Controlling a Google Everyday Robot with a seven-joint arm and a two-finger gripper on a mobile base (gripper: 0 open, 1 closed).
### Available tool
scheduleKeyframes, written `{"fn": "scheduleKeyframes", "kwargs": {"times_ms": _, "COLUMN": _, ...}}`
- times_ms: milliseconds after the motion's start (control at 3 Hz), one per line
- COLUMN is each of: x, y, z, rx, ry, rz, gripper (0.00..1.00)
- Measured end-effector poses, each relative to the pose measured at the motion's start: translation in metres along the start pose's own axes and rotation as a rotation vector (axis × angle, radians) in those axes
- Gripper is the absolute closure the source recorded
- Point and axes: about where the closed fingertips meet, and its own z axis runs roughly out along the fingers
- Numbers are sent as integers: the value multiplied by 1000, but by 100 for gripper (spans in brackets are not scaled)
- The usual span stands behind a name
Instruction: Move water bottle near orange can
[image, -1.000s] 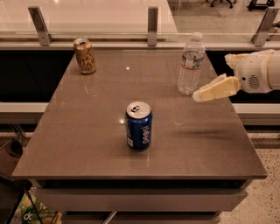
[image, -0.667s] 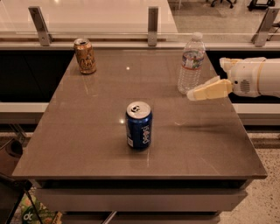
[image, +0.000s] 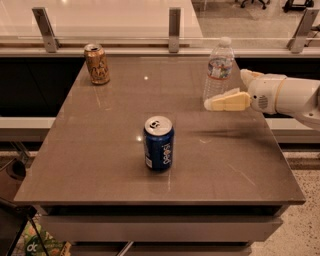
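The water bottle (image: 219, 67) stands upright at the table's far right, clear with a white cap and a label band. The orange can (image: 97, 63) stands upright at the far left corner, well apart from the bottle. My gripper (image: 220, 93) reaches in from the right at the bottle's lower half. It is open: the near cream finger (image: 227, 102) lies across the front of the bottle's base, and the far finger (image: 248, 76) shows just right of the bottle. The bottle rests on the table.
A blue Pepsi can (image: 159, 143) stands upright in the middle front of the brown table (image: 100, 150). A rail with metal posts (image: 174, 22) and a glass panel runs along the far edge. The table's right edge lies under my arm.
My gripper has moved left towards the water bottle, and its near finger now overlaps the bottle's base. The bottle and both cans have not moved.
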Motion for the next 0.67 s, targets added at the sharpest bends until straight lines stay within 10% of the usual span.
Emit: {"fn": "scheduleKeyframes", "kwargs": {"times_ms": 667, "x": -4, "y": -18, "z": 24, "rx": 0, "ry": -61, "rz": 6, "gripper": 0}}
